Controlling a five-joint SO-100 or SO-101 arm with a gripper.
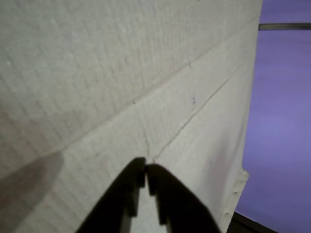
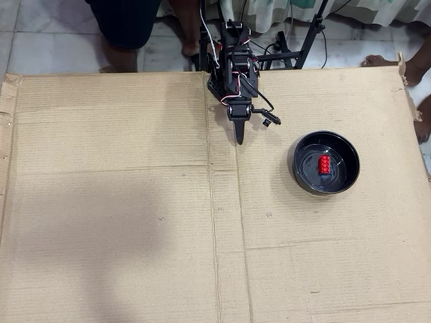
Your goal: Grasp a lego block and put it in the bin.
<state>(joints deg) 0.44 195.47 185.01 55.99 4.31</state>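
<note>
Fingers (image 1: pixel 146 167) pressed together; small red studded lego block (image 2: pixel 324 164) inside glossy black bin (image 2: pixel 300 176).

A home, by the look of it: flattened cardboard (image 2: pixel 121 202) lies on a table above pale floor tiles (image 2: pixel 40 40), bare feet (image 2: pixel 384 60) and legs stand at its edges, patterned fabric (image 2: pixel 283 10) hangs behind, beside a black stand (image 2: pixel 311 30).

A big flat sheet of brown cardboard (image 2: pixel 121 202) covers the table top, with fold lines running across it. Past its top edge are pale floor tiles (image 2: pixel 47 40). A person's bare legs (image 2: pixel 128 33) stand there. Black stand legs (image 2: pixel 306 40) and another bare foot (image 2: pixel 384 60) show at the top right.
</note>
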